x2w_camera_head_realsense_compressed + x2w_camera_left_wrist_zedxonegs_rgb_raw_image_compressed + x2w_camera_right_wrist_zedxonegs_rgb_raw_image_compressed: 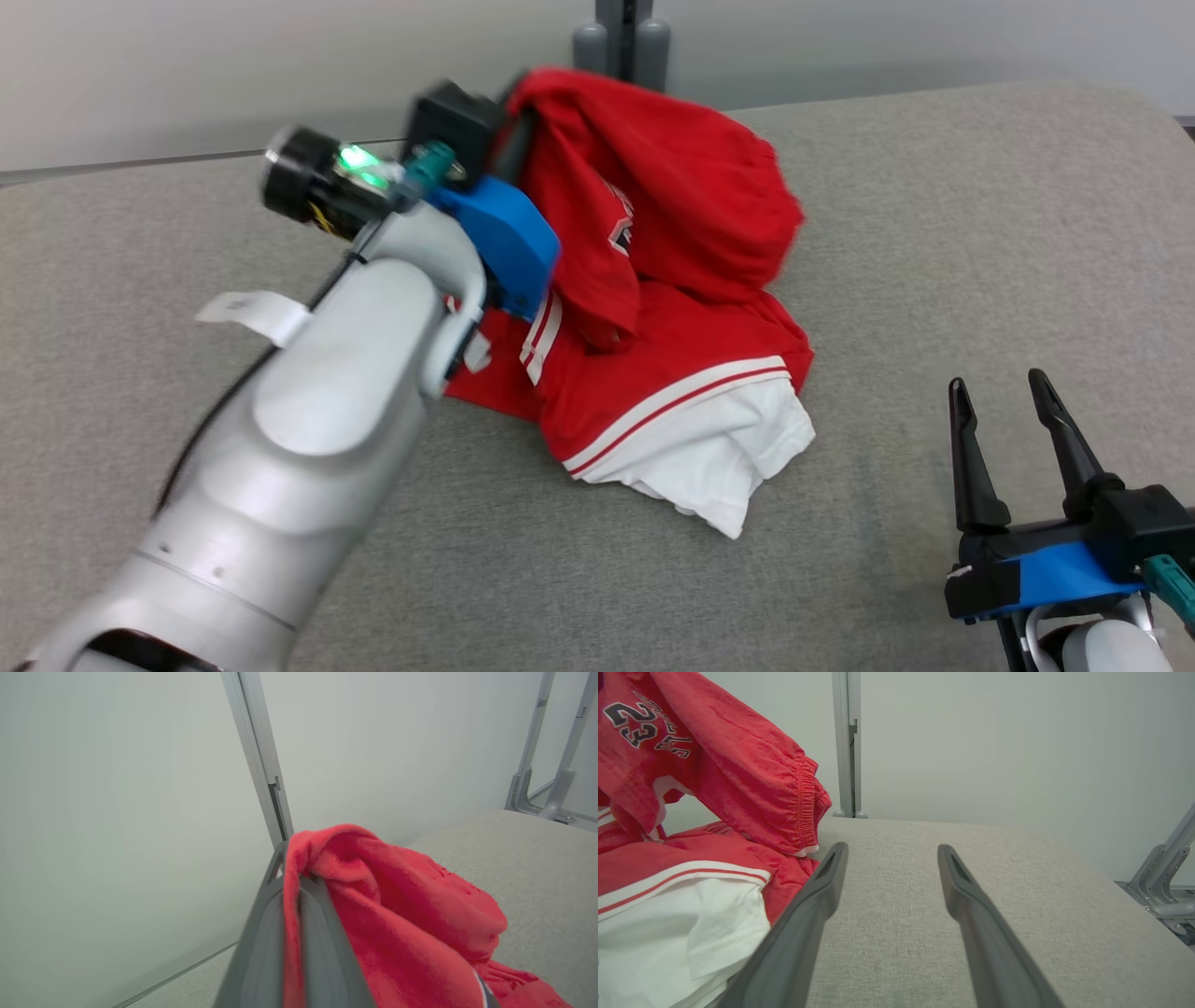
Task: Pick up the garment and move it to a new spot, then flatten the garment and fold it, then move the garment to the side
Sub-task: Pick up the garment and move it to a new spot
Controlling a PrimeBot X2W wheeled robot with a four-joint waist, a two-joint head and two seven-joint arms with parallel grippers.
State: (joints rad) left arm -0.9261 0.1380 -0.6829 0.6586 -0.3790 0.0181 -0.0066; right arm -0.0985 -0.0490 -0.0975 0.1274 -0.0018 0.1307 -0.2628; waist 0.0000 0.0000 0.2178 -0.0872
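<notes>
The garment [672, 280] is a red sports piece with a dark number print; a separate red piece with white stripes and a white part is lying crumpled in the middle of the grey padded table [980, 233]. The garment is lifted above that piece. My left gripper [292, 868] is shut on the lifted garment, the cloth pinched between its two fingers and hanging off to the right. In the head view the left gripper [512, 112] sits at the garment's far left edge. My right gripper [1004, 385] stands open at the lower right, apart from the garment [691, 858], with nothing between its fingers [822, 882].
A pale wall runs behind the table, with a grey post [624, 37] on its far side. Grey metal frame legs [551, 788] stand off the table's right end. Bare grey padding stretches right of the garments and in front of them.
</notes>
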